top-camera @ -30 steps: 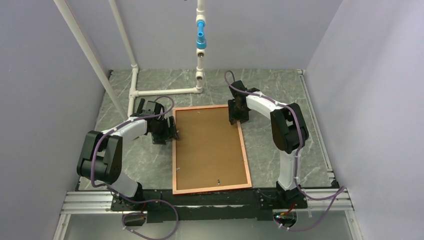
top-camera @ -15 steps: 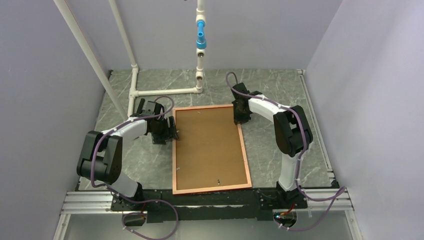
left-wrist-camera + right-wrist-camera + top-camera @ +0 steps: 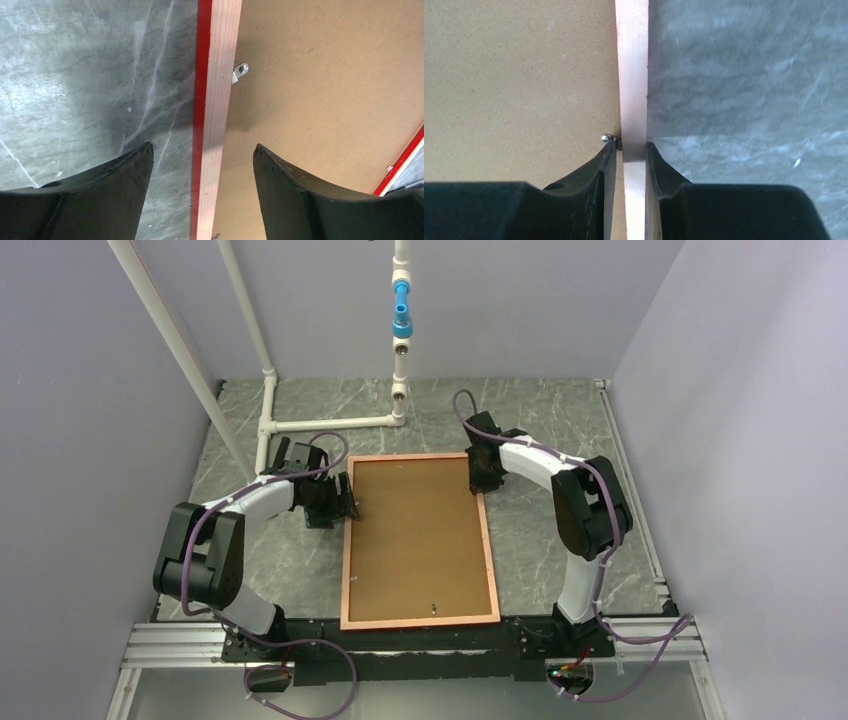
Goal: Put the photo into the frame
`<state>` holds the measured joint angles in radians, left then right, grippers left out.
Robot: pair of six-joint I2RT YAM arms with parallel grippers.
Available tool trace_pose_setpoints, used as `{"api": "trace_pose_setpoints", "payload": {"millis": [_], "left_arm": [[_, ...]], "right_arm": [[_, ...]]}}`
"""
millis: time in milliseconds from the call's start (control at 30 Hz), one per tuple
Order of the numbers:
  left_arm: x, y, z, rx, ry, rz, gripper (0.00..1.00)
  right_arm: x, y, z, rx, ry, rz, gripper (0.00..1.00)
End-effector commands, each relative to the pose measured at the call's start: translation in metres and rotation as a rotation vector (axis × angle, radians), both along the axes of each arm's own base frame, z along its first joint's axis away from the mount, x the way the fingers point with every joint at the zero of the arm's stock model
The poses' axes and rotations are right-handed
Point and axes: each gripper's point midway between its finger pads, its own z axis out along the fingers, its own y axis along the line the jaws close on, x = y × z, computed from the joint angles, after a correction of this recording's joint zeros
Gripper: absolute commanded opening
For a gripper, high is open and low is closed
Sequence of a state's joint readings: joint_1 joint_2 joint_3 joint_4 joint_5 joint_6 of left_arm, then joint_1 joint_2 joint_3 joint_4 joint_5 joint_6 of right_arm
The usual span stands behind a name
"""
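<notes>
The frame (image 3: 488, 550) lies face down on the table, pale wood side up, with the brown backing board (image 3: 418, 540) filling it. The photo is hidden. My right gripper (image 3: 484, 480) is at the frame's far right corner; in the right wrist view it (image 3: 630, 143) is shut on the wooden border (image 3: 631, 75), one finger beside a small metal clip (image 3: 607, 137). My left gripper (image 3: 345, 502) sits over the left border. In the left wrist view it (image 3: 202, 146) stands open, straddling the red-edged border (image 3: 220, 75) without touching it.
A white pipe structure (image 3: 330, 424) with a blue fitting (image 3: 401, 318) stands at the back left. Grey walls close in on both sides. An aluminium rail (image 3: 420, 648) runs along the near edge. A metal clip (image 3: 240, 70) lies on the backing board (image 3: 320, 90).
My right gripper shifted slightly over the frame's right border and closed on it. The frame turned slightly, its near end shifting left. The left arm stayed put.
</notes>
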<state>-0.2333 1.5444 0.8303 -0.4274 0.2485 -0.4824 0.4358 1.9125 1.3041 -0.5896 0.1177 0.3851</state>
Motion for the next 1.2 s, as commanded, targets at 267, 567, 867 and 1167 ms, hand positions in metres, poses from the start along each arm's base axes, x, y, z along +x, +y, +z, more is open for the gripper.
{"api": "trace_pose_setpoints", "payload": {"millis": [267,567,867,1167], "left_arm": [[-0.01,-0.004,0.004,-0.013,0.0,-0.047,0.78],[-0.04,-0.003,-0.001,0.166,0.031,-0.09,0.68],[-0.034,-0.025,-0.005,0.233,0.005,-0.158,0.17],[0.03,-0.055,0.016,0.297,-0.094,-0.24,0.0]], "right_arm": [[-0.063,-0.013,0.011,0.016,0.073,0.012,0.0],[-0.073,-0.027,0.001,0.07,0.087,-0.096,0.0],[-0.082,-0.035,0.004,0.241,0.065,-0.192,0.0],[-0.108,-0.039,0.007,0.295,0.042,-0.212,0.01]]}}
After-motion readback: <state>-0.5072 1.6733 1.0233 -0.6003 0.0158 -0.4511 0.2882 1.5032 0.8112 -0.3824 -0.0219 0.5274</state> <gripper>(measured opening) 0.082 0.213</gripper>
